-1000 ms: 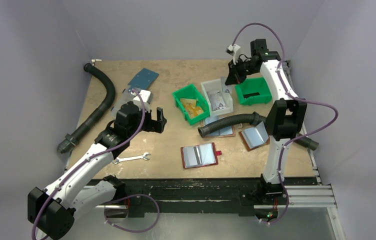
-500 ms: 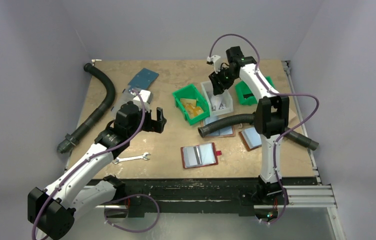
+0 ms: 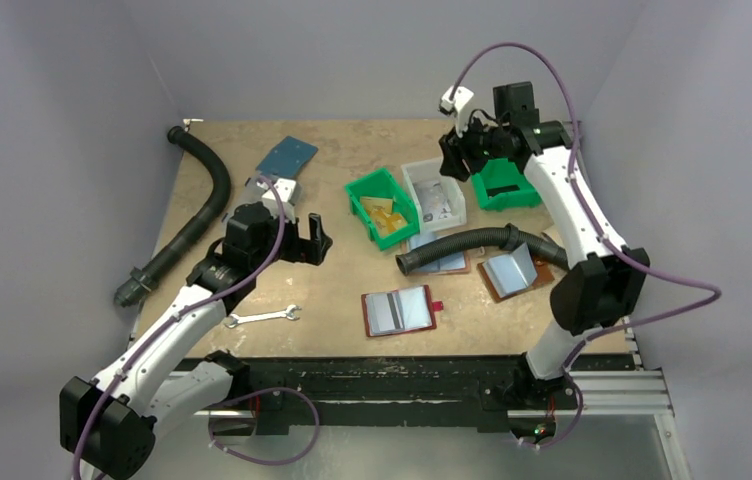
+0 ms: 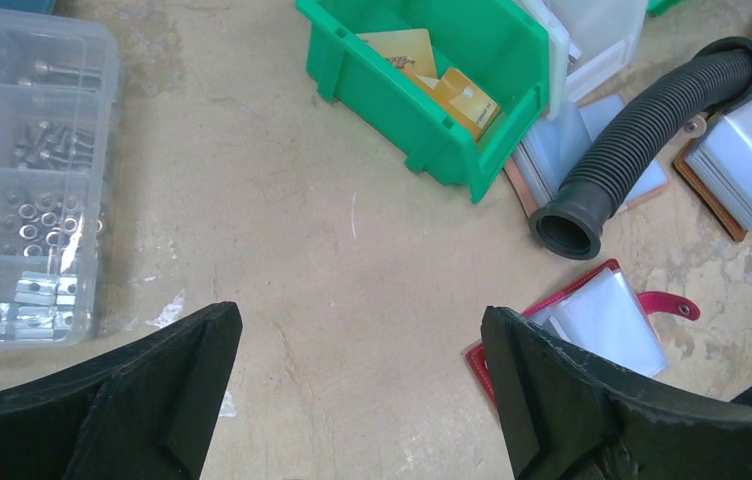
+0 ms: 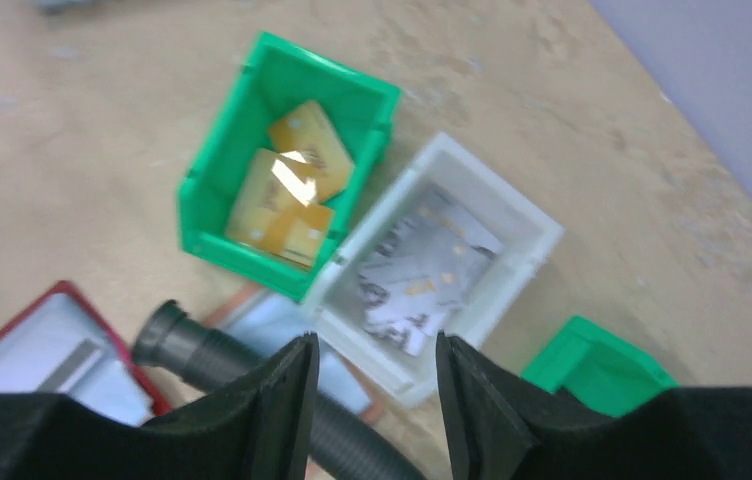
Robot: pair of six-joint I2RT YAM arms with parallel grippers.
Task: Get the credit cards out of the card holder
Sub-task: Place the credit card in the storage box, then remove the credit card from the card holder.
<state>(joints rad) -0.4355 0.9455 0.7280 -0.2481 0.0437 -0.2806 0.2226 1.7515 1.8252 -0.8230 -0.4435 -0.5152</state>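
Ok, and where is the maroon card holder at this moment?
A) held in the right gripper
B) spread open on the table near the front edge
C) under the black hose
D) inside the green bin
B: the card holder lies flat and spread open on the table near the front edge, pale pockets facing up, apart from the bins and the hose.

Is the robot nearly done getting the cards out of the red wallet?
Partly, it seems. Pale cards lie in the white bin. Nothing is in hand: the right gripper hangs open above that bin, the left gripper open and empty. The card holder lies open; whether its pockets hold more cards is unclear.
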